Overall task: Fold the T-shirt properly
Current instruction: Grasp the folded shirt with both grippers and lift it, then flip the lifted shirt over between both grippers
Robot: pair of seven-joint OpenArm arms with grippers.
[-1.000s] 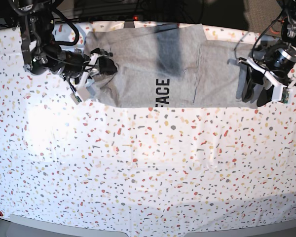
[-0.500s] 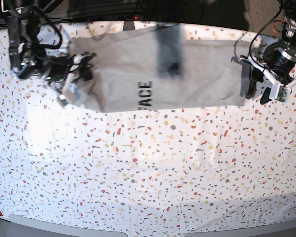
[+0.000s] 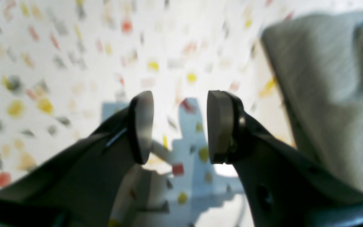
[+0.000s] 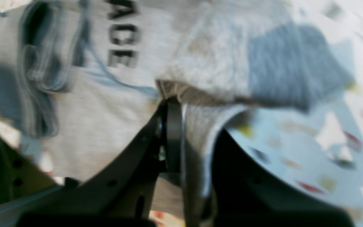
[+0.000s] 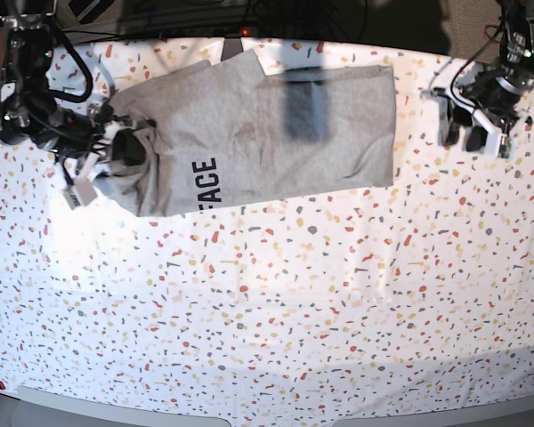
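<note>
While the base view shows the shirt [image 5: 258, 133] lying along the table's [image 5: 276, 302] far side, wrist views reveal more: the right pincer [image 4: 181, 142] clenches its collar end; the left pincer [image 3: 180, 126] gapes, released, just beside cloth.

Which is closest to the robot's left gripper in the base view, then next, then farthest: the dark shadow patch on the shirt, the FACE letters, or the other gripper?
From the left gripper:
1. Dark shadow patch, upper middle of the T-shirt.
2. FACE letters, near the shirt's lower edge.
3. Right gripper, far side, clamping the shirt.
</note>
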